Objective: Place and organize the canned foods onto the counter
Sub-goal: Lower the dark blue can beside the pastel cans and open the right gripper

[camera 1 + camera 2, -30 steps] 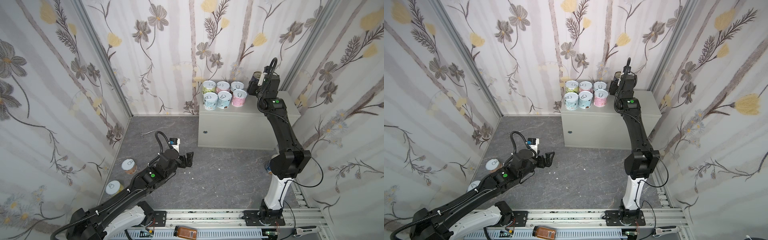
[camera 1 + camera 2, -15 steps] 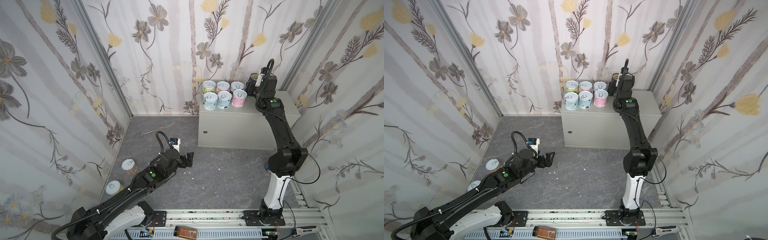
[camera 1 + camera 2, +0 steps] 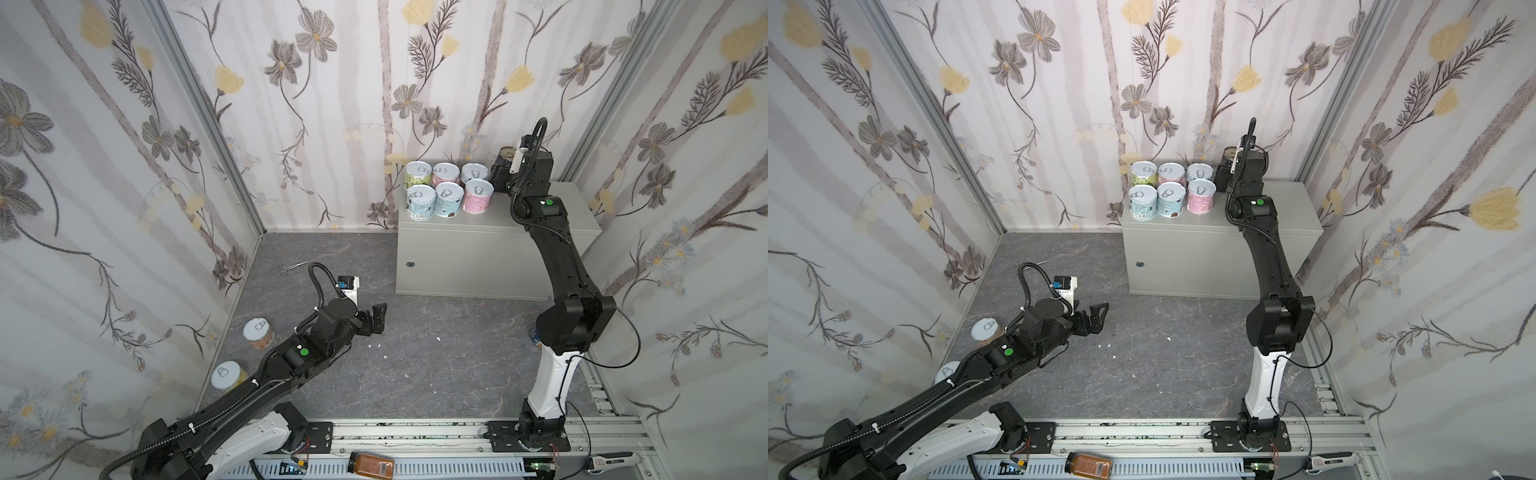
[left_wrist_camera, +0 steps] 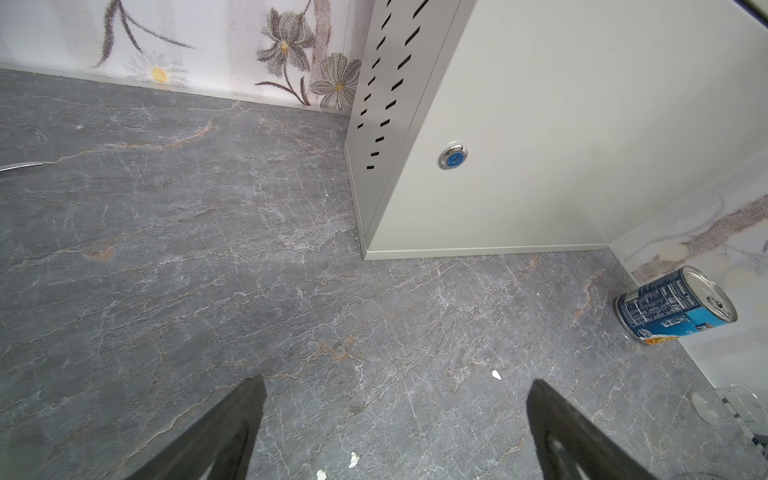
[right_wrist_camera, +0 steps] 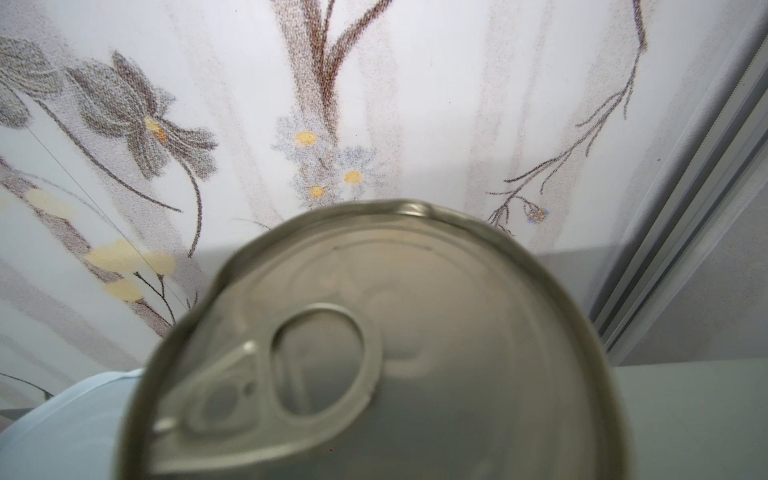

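**Can stock: counter and floor**

Counter (image 3: 469,257): I count six short cans (image 3: 446,195) on top, in two close rows of three at the back left corner.

Right gripper (image 3: 498,176): clamped on the dark can (image 3: 506,156), upright, just right of the back row. Its pull-tab lid fills my right wrist view. I cannot tell whether its base touches the top.

Left gripper (image 3: 374,320): jaws spread wide, nothing held, low over the floor (image 3: 415,353), in front of the counter.

Floor: two short cans (image 3: 258,332) upright near the left wall, apart from each other. Blue can (image 4: 675,307) beside a wall, past the counter's front.

Jar (image 3: 371,464): lying on the front rail.
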Available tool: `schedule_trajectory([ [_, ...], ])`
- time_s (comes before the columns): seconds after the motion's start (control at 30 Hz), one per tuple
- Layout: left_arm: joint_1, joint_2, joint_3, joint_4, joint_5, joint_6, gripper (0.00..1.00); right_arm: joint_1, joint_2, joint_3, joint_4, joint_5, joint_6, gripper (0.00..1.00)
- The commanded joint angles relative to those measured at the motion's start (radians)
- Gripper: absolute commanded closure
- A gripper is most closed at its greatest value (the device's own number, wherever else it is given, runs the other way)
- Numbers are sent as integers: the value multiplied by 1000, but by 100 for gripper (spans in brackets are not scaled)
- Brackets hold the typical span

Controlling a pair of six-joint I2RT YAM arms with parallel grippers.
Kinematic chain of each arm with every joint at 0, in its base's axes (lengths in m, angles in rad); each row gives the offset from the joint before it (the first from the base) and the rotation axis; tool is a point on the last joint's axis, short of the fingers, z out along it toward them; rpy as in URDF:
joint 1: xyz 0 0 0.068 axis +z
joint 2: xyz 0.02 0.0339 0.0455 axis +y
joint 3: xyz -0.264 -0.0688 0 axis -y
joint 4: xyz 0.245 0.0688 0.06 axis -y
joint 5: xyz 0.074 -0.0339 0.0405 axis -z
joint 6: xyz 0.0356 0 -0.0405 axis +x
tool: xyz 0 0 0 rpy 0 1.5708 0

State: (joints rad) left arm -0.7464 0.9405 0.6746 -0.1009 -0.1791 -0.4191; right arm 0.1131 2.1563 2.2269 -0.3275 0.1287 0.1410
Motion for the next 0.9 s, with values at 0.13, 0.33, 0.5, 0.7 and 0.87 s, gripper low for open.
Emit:
schedule_trajectory([
  [0.13, 0, 1, 0, 35, -5, -7, 0, 8, -20, 13, 66, -16, -11, 26],
  [0.33, 1, -3, 0, 34, -4, -3, 0, 10, -26, 13, 61, -4, -27, 20],
  [0.5, 1, -5, 2, 34, -2, -4, 0, 10, -29, 13, 65, -7, -31, 17],
  [0.7, 1, 4, 11, 35, 0, -3, 0, 10, -39, 13, 65, -5, -38, 14],
  [0.87, 0, 12, 18, 35, 3, -1, 0, 10, -56, 13, 65, -2, -47, 13],
])
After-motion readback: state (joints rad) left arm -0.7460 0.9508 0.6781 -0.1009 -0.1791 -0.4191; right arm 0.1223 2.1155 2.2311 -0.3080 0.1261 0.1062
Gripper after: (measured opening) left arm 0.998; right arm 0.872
